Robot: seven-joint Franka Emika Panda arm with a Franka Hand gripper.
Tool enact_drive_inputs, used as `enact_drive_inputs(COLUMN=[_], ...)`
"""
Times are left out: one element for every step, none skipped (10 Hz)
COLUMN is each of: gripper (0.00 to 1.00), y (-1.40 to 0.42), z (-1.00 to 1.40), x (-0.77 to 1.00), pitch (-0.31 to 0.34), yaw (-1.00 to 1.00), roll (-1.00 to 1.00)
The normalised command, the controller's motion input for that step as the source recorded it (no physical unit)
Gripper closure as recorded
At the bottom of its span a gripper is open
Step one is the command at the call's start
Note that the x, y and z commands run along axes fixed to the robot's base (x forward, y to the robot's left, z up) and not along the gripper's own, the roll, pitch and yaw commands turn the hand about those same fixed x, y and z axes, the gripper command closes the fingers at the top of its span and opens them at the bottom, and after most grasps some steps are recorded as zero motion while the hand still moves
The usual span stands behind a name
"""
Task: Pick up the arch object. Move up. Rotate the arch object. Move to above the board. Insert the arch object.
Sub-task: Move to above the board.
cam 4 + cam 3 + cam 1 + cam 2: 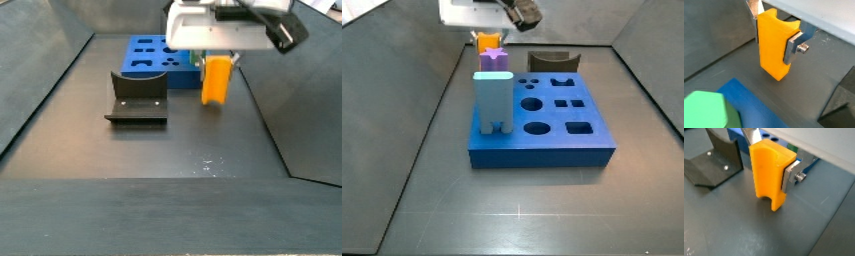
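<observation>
- We saw the fixture (138,97) standing on the table (134,150), just in front of the board (144,56).
- The pincer (217,62) was pinching the arch object (215,81), its silver fingers (791,174) pressed on the sides.
- The arch object hung upright, lifted clear of the table, notch end downward, beside the fixture and near the board's end.
</observation>
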Motion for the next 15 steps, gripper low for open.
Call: enact_drive_inputs(gripper=[1.00, 1.00, 1.00, 1.00, 1.00, 1.00, 1.00, 1.00, 1.00, 1.00, 1.00, 1.00, 1.00, 1.00, 1.00], y=[-0.16, -0.16, -0.15, -0.14, -0.13, -0.12, -0.11, -0.10, -0.09, -0.09, -0.08, -0.07, -0.07, -0.06, -0.05], z=[1.00, 1.00, 1.00, 1.00, 1.00, 1.00, 1.00, 1.00, 1.00, 1.00, 1.00, 1.00, 1.00, 1.00, 0.96], x=[0.11, 0.10, 0.10, 0.09, 0.08, 0.08, 0.08, 0.07, 0.06, 0.06, 0.05, 0.05, 0.04, 0.04, 0.03], pitch=[0.127, 0.111, 0.094, 0.089, 0.085, 0.085, 0.086, 0.086, 0.083, 0.083, 0.082, 0.078, 0.079, 0.080, 0.082], yaw=[0.09, 0.06, 0.05, 0.04, 0.03, 0.03, 0.03, 0.03, 0.03, 0.03, 0.03, 0.03, 0.03, 0.03, 0.03], roll=[0.03, 0.04, 0.06, 0.06, 0.08, 0.08, 0.09, 0.10, 0.10, 0.11, 0.11, 0.11, 0.12, 0.12, 0.12])
